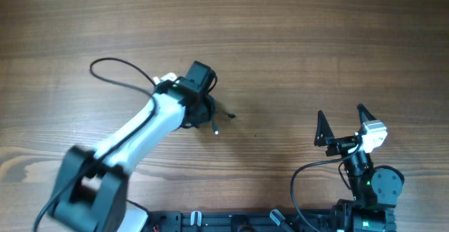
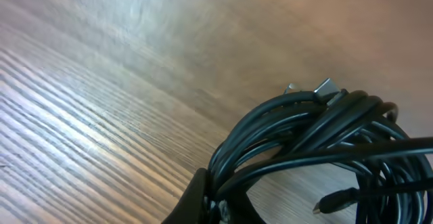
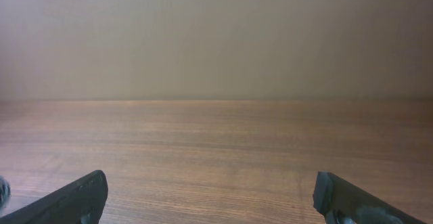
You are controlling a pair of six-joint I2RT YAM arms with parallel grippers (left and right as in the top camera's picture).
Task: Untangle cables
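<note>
**Overhead:** left of centre above the brown wooden tabletop (image 1: 295,36), the left hand (image 1: 202,104) clamps the coil of thin black cables (image 1: 212,122), lifting it. The right hand (image 1: 341,120) stands near right, spread wide and empty.
**Left wrist:** the strands (image 2: 318,139) are pinched at the coil's edge.
**Right wrist:** only bare tabletop lies between the fingers.

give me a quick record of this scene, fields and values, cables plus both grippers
cables: thin black cords wound in one tangled coil, small plug ends poking out
surface: wooden table, coil held just above it
left gripper: jaws shut on the near edge of the coil
right gripper: jaws wide open, holding nothing, well apart from the coil
task state: cords not yet separated
</note>
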